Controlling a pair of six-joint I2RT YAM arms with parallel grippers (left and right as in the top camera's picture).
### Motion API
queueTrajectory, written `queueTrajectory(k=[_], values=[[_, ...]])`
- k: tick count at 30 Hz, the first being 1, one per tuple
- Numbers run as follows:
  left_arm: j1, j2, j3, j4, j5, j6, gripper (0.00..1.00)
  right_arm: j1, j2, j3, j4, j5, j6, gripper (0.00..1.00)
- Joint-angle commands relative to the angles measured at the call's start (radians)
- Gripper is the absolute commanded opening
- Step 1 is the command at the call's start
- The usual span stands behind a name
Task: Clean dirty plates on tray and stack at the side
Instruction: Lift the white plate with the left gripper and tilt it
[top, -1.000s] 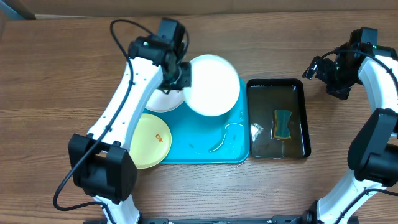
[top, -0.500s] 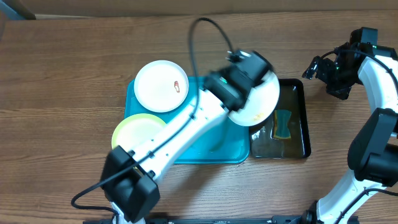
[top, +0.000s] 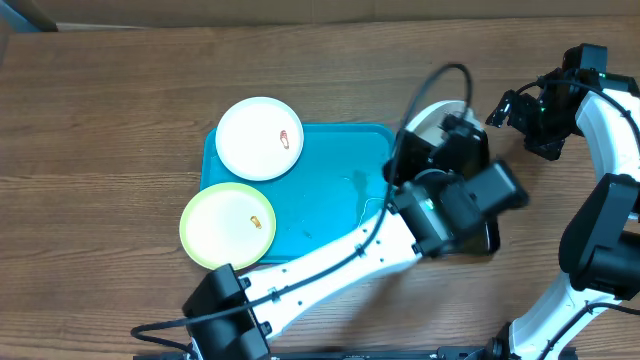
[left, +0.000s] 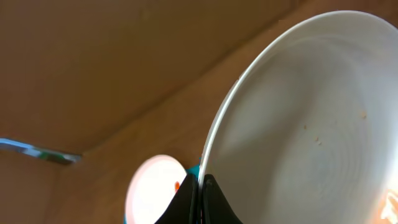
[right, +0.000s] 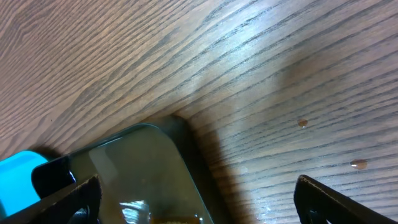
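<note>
My left gripper (left: 200, 194) is shut on the rim of a white plate (left: 298, 124) and holds it tilted on edge. In the overhead view this held plate (top: 434, 116) is over the far end of the black tray, with the left gripper (top: 418, 150) under it. A second white plate (top: 260, 138) with a red smear lies at the far left corner of the turquoise tray (top: 330, 200). A yellow-green plate (top: 228, 225) with an orange smear lies at its near left corner. My right gripper (top: 515, 108) is open and empty, beyond the black tray's far right corner.
The black tray (top: 490, 240) holds murky water (right: 137, 174) and is mostly hidden by my left arm; its sponge is hidden. The right wrist view shows bare wood table (right: 280, 74) beside it and a corner of the turquoise tray (right: 18, 171).
My left arm has swung the white plate to the right, from over the turquoise tray to over the black tray. The right arm has not moved.
</note>
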Motion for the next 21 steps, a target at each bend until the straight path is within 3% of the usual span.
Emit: queueTrajectory(k=[1,12,19,21], values=[[-0.032,-0.006,0.026,0.070,-0.202,0.146,0.04,-0.005,-0.025,0.024,0.002,-0.005,0.004,1.00],[-0.036,-0.006,0.026,0.269,-0.206,0.390,0.04,-0.005,-0.025,0.024,0.002,-0.005,0.005,1.00],[-0.026,-0.006,0.026,0.354,-0.226,0.399,0.04,-0.005,-0.025,0.024,0.002,-0.005,0.005,1.00],[-0.021,-0.006,0.026,0.336,-0.221,0.351,0.04,-0.005,-0.025,0.024,0.002,-0.005,0.005,1.00]])
